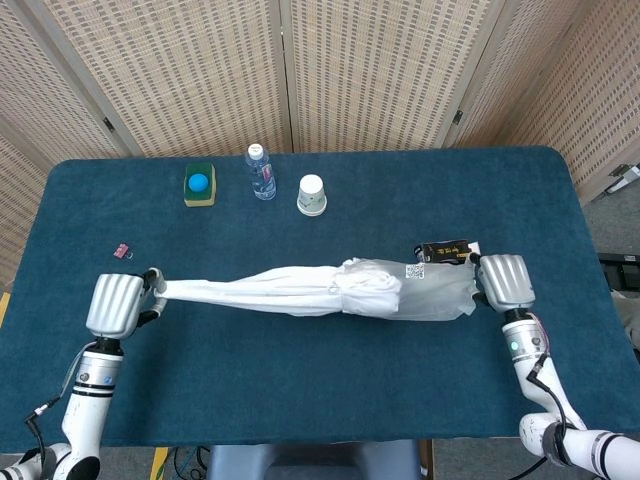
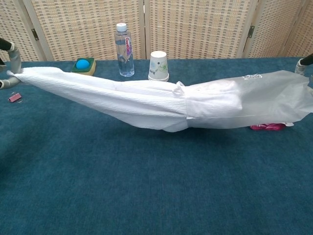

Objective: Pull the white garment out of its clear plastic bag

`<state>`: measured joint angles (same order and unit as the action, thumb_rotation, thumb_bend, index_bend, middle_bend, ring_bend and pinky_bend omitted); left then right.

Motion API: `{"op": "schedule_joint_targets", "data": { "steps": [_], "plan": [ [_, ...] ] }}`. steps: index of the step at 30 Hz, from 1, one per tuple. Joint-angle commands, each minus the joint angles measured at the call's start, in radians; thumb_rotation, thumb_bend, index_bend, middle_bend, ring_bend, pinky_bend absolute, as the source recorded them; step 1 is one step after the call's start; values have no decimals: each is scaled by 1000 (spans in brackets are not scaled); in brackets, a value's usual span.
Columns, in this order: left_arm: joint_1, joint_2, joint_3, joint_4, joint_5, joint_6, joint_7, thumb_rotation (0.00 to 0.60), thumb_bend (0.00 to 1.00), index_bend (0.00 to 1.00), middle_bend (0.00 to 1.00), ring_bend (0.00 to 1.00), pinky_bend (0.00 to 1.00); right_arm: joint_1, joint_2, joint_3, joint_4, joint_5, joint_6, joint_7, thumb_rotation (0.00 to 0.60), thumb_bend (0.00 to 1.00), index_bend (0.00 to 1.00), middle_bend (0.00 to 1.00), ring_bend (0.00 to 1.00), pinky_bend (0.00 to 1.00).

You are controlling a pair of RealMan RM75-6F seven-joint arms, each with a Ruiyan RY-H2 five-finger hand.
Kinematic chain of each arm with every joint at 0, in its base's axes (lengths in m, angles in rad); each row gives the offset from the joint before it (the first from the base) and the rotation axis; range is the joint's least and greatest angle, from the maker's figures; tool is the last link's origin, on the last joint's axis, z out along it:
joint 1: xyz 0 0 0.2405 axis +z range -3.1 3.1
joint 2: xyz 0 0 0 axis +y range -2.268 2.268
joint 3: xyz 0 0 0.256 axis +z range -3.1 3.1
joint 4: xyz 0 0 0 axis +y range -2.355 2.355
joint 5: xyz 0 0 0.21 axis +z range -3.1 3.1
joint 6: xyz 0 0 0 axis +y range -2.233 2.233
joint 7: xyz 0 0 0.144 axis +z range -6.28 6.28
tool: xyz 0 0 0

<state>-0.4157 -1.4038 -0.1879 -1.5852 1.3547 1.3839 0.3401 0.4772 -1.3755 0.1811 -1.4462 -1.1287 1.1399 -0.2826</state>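
Note:
The white garment (image 1: 270, 290) (image 2: 112, 95) is stretched out in a long band across the table, its right part still inside the clear plastic bag (image 1: 430, 295) (image 2: 259, 100). My left hand (image 1: 115, 303) grips the garment's left end; in the chest view only its fingers (image 2: 11, 53) show at the left edge. My right hand (image 1: 503, 279) holds the bag's right end; the chest view catches just a bit of it (image 2: 305, 62) at the right edge. Garment and bag hang taut between the two hands, lifted off the blue table (image 1: 320, 390).
At the back stand a water bottle (image 1: 260, 172), a white paper cup (image 1: 312, 195) and a sponge with a blue ball (image 1: 199, 184). A small black box (image 1: 443, 251) lies behind the bag, a pink wrapper (image 2: 266, 127) under it. A pink clip (image 1: 122, 250) lies far left.

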Motion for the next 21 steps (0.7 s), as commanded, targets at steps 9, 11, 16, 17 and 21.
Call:
{"op": "schedule_joint_targets", "data": {
  "steps": [9,11,16,17,21],
  "plan": [
    [15,18,-20,0,-19,27,-7,600,547,778,1000,811,978,-14,11,21,-10,17,38,-18,600,515,619,1000,1000,1000],
    [19,28,-26,-1,-24,31,-18,600,547,778,1000,811,978,-18,20,24,-16,18,45,-21,600,517,619,1000,1000,1000],
    [30,51,-22,2,-23,36,-29,600,547,778,1000,811,978,-32,43,33,-35,24,67,-22,600,517,619,1000,1000,1000],
    [33,52,-21,3,-24,37,-32,600,547,778,1000,811,978,-34,47,34,-38,24,71,-20,600,517,619,1000,1000,1000],
    [39,57,-18,12,-28,36,-36,600,547,778,1000,810,978,-44,60,37,-45,25,80,-15,600,518,619,1000,1000,1000]
  ]
}}
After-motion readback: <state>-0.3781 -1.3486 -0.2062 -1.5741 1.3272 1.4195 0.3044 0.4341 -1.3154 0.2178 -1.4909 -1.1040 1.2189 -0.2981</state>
